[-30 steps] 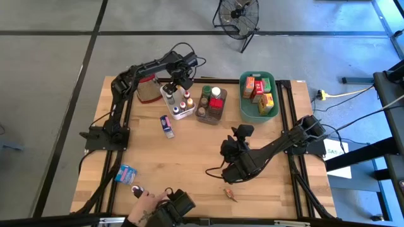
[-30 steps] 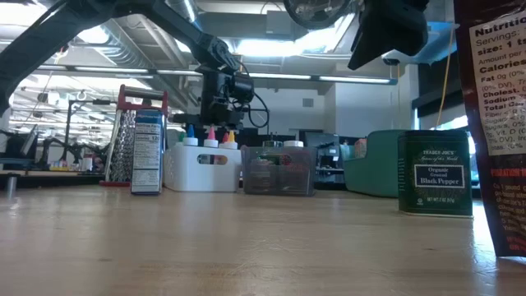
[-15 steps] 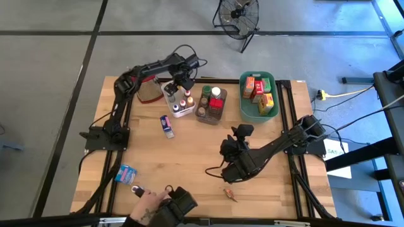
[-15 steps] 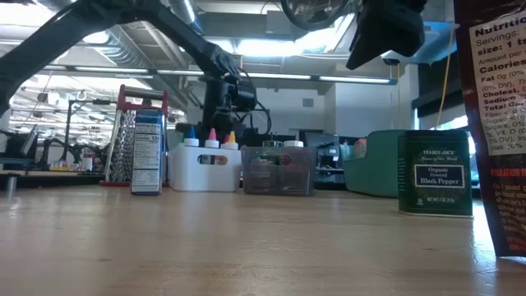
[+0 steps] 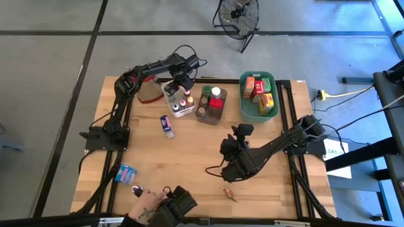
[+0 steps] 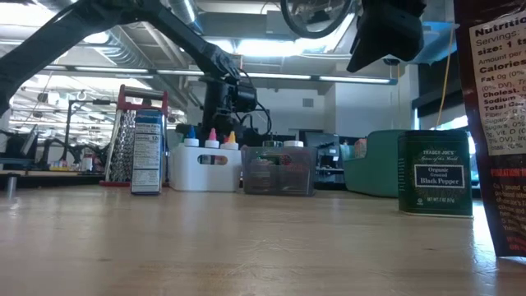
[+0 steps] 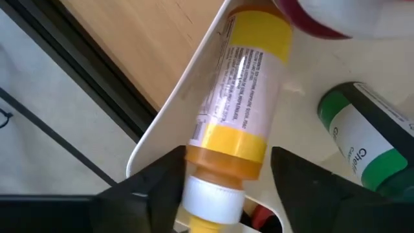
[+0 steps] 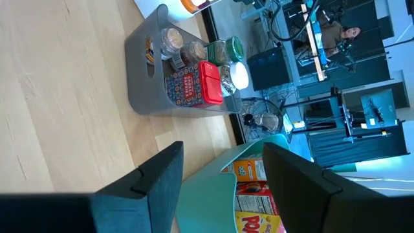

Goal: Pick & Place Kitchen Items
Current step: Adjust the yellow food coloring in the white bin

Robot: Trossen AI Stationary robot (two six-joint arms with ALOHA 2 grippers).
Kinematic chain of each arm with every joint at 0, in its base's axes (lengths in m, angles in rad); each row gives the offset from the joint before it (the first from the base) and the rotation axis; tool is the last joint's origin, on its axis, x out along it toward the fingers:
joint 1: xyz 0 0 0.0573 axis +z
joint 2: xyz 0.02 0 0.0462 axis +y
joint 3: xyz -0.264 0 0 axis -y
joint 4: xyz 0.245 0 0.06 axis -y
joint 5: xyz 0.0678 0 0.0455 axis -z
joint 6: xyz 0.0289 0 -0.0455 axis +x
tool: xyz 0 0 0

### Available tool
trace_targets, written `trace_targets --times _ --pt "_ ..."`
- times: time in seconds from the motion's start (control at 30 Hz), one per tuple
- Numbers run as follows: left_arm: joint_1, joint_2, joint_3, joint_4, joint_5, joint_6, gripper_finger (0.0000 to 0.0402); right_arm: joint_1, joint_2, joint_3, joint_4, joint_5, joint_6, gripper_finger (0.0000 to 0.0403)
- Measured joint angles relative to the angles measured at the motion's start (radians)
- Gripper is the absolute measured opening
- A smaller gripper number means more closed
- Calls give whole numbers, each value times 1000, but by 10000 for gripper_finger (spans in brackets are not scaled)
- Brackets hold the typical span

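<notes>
My left gripper reaches down into the white tub at the far left, closing on a small yellow-labelled bottle with a white cap. The bottle lies tilted against the tub's rim, next to a green-capped bottle. My right gripper hangs open and empty over mid-table. It faces the grey tub of spice jars and the green tub of boxes. A blue box stands upright on the table. A black pepper tin stands near the low camera. My left gripper is closing on the yellow-labelled bottle with its two fingers at the orange neck just above the white cap. The fingers come from above, pointing steeply down, one on each side and across the bottle. The bottle leans inside the tub.
A metal grater with a red top stands left of the white tub. A blue packet and a small item lie near the front edge. A person's hand rests there too. Bare wood lies between the tubs and my right arm.
My left gripper has tipped a little and settled lower among the bottles in the white tub, then held still. The person's hand at the front edge has shifted slightly. My right arm has kept still.
</notes>
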Motion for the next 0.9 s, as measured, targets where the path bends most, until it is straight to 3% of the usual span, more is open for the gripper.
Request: trace_targets --times 0.23,0.9 --pt "-3 0 0 -1 -21 1 144 0 0 0 1 0 0 213" --pt "-4 -73 0 -9 -85 -31 144 0 0 0 4 0 0 213"
